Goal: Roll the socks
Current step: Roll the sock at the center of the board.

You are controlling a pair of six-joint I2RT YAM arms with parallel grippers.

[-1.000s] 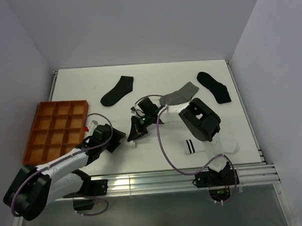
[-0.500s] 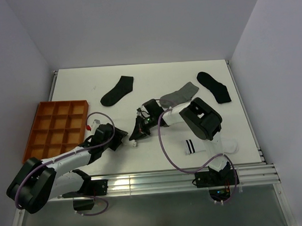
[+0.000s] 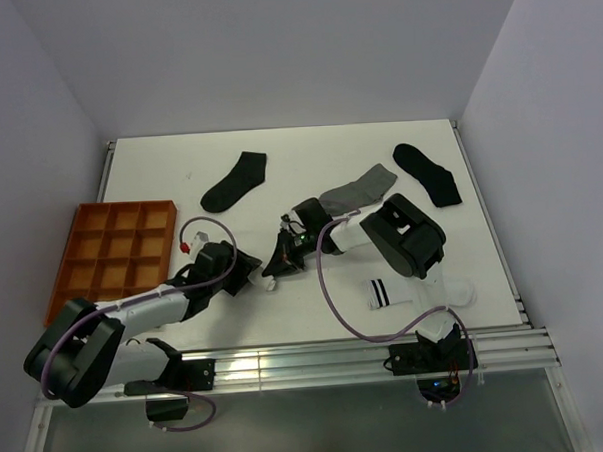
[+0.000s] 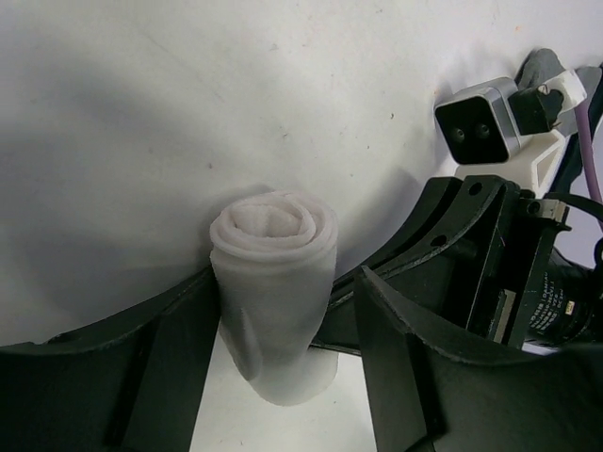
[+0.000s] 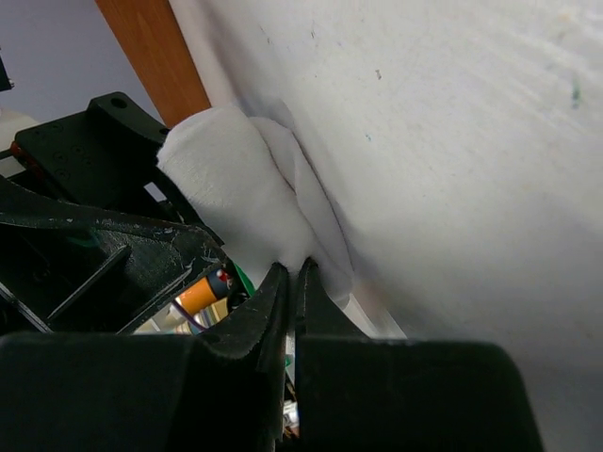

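A plain white sock [image 4: 273, 301] is rolled into a small bundle [image 3: 268, 283] on the table, left of centre. My left gripper [image 4: 283, 315] is open around it. Its left finger [image 4: 179, 358] touches the roll and its right finger [image 4: 405, 367] stands a little apart. My right gripper [image 5: 292, 268] is shut, its tips pinching the fabric at the other end of the same roll [image 5: 226, 184]. In the top view the two grippers [image 3: 252, 276] [image 3: 280, 261] meet nose to nose over it. A striped sock [image 3: 383, 294] lies flat near the front right and a grey sock [image 3: 358, 190] behind the right arm.
Two black socks [image 3: 235, 182] [image 3: 427, 173] lie flat at the back. The striped sock [image 3: 455, 293] runs on under the right arm. An orange compartment tray [image 3: 113, 256] stands at the left edge. The right arm's purple cable [image 3: 330, 305] loops over the front of the table.
My left gripper has slid right up to the roll and narrowed slightly around it. The right gripper and the roll have shifted a little to the right.
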